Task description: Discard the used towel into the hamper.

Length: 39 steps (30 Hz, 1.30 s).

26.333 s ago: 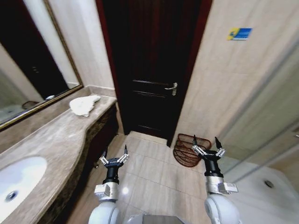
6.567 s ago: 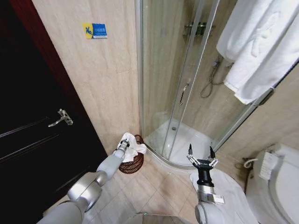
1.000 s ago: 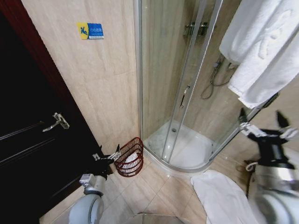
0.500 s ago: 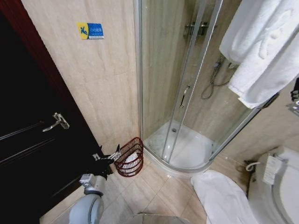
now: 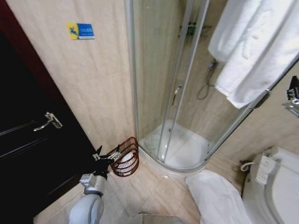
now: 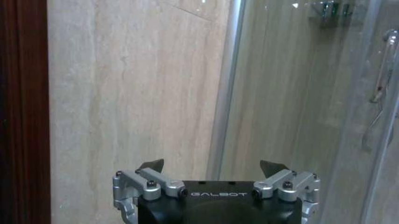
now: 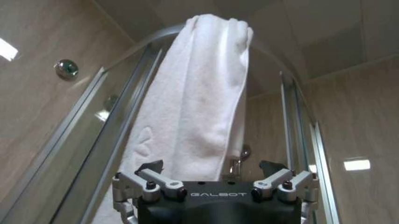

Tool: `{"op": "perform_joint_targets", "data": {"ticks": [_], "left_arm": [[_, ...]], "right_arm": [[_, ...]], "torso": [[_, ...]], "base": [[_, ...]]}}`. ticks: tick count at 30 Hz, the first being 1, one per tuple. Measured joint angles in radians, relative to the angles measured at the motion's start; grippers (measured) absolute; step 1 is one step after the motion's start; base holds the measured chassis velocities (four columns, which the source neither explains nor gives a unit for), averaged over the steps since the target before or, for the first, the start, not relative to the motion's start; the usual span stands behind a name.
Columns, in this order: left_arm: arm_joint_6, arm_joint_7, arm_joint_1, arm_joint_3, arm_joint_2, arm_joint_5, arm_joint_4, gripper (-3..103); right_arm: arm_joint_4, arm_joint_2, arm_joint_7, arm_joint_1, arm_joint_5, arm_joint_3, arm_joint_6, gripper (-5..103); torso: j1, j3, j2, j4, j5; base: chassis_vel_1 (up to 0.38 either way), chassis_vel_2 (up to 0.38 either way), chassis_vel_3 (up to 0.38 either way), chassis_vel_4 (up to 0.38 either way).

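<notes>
my left gripper [image 5: 106, 155] hangs spread wide and empty, just beside the small round reddish-brown wire hamper [image 5: 126, 157] on the tiled floor; a crumpled white towel [image 5: 124, 164] lies inside it.

my right gripper [image 7: 212, 169] is raised, fingers apart.

Even warm indoor light; ceiling lamp glare beside hanging towel [image 7: 193, 93]; head view edges bowed; dark door [image 5: 28, 154] underexposed.

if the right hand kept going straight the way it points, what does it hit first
Most likely the hanging white towel draped over the top rail of the shower enclosure. The open right hand points up at it in the right wrist view, though how far off it hangs is unclear.
</notes>
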Motion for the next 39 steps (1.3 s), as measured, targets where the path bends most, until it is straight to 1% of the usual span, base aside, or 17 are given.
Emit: {"op": "perform_joint_targets", "data": {"ticks": [4, 5, 7, 8, 9, 11, 12, 15, 20, 25, 26, 29, 30, 33, 34, 37, 39], "left_arm": [[0.000, 0.000, 0.000, 0.000, 0.000, 0.000, 0.000, 100], [0.000, 0.000, 0.000, 0.000, 0.000, 0.000, 0.000, 100], [0.000, 0.000, 0.000, 0.000, 0.001, 0.000, 0.000, 100], [0.000, 0.000, 0.000, 0.000, 0.001, 0.000, 0.000, 100], [0.000, 0.000, 0.000, -0.001, 0.001, 0.000, 0.000, 100], [0.000, 0.000, 0.000, -0.001, 0.001, 0.000, 0.000, 100], [0.000, 0.000, 0.000, -0.001, 0.001, 0.000, 0.000, 100], [0.000, 0.000, 0.000, -0.001, 0.001, 0.000, 0.000, 100], [0.000, 0.000, 0.000, 0.000, 0.000, 0.000, 0.000, 100], [0.000, 0.000, 0.000, 0.000, 0.001, 0.000, 0.000, 100], [0.000, 0.000, 0.000, 0.000, 0.001, 0.000, 0.000, 100], [0.000, 0.000, 0.000, -0.001, 0.001, 0.000, 0.000, 100], [0.000, 0.000, 0.000, -0.001, 0.001, 0.000, 0.000, 100], [0.000, 0.000, 0.000, 0.000, 0.001, 0.000, 0.000, 100], [0.000, 0.000, 0.000, 0.000, 0.001, 0.000, 0.000, 100], [0.000, 0.000, 0.000, -0.001, 0.001, 0.000, 0.000, 100], [0.000, 0.000, 0.000, 0.000, 0.001, 0.000, 0.000, 100]], "right_arm": [[-0.001, -0.025, -0.005, 0.027, 0.000, -0.002, 0.013, 100], [-0.009, -0.041, -0.006, 0.039, 0.001, 0.000, 0.017, 100], [-0.030, -0.073, -0.006, 0.062, 0.010, 0.006, 0.019, 100], [-0.030, -0.073, -0.006, 0.062, 0.010, 0.006, 0.019, 100], [-0.044, -0.094, -0.006, 0.079, 0.017, 0.011, 0.019, 100], [-0.084, -0.154, 0.000, 0.130, 0.031, 0.019, 0.020, 100], [-0.084, -0.154, 0.000, 0.130, 0.031, 0.019, 0.020, 100], [-0.144, -0.228, 0.001, 0.190, 0.044, 0.022, 0.027, 100], [-0.187, -0.265, 0.001, 0.223, 0.051, 0.028, 0.034, 100], [-0.273, -0.332, 0.002, 0.276, 0.085, 0.050, 0.038, 100], [-0.273, -0.332, 0.002, 0.276, 0.085, 0.050, 0.038, 100], [-0.349, -0.391, -0.009, 0.333, 0.114, 0.051, 0.043, 100], [-0.349, -0.391, -0.009, 0.333, 0.114, 0.051, 0.043, 100], [-0.405, -0.440, -0.015, 0.406, 0.136, 0.028, 0.039, 100], [-0.405, -0.440, -0.015, 0.406, 0.136, 0.028, 0.039, 100], [-0.447, -0.493, -0.023, 0.508, 0.153, -0.041, 0.022, 100], [-0.457, -0.506, -0.025, 0.533, 0.157, -0.065, 0.014, 100]], "torso": [[0.000, 0.000, 0.000, 0.0006, -0.0007], [0.000, 0.000, 0.000, 0.0001, -0.0011], [0.000, 0.000, 0.000, 0.0002, -0.0014], [0.000, 0.000, 0.000, 0.0002, -0.0014], [0.000, 0.000, 0.000, 0.0002, -0.0008], [0.000, 0.000, 0.000, 0.0003, -0.0012], [0.000, 0.000, 0.000, 0.0003, -0.0012], [0.000, 0.000, 0.000, 0.0003, -0.0007], [0.000, 0.000, 0.000, 0.0002, -0.0004], [0.000, 0.000, 0.000, 0.0001, -0.0007], [0.000, 0.000, 0.000, 0.0001, -0.0007], [0.000, 0.000, 0.000, 0.0003, -0.0008], [0.000, 0.000, 0.000, 0.0003, -0.0008], [0.000, 0.000, 0.000, -0.0001, -0.0007], [0.000, 0.000, 0.000, -0.0001, -0.0007], [0.000, 0.000, 0.000, -0.0001, -0.0007], [0.000, 0.000, 0.000, 0.0001, -0.0007]], "base": [[-0.048, -0.042, 0.043, 0.030], [0.000, 0.000, 0.000, 0.000], [0.057, 0.048, -0.056, -0.033], [0.046, 0.055, -0.056, -0.033], [0.046, 0.055, -0.034, -0.048], [0.017, 0.025, -0.017, -0.009], [0.000, 0.000, 0.000, 0.000], [0.000, 0.000, 0.000, 0.000], [0.000, 0.000, 0.000, 0.000], [0.033, 0.021, 0.014, 0.023], [0.082, 0.062, 0.041, 0.058], [0.054, 0.070, 0.060, 0.063], [0.051, 0.075, 0.078, 0.070], [0.079, 0.089, 0.078, 0.074], [0.103, 0.097, 0.083, 0.081], [0.090, 0.098, 0.087, 0.096], [0.109, 0.100, 0.107, 0.101]]}}
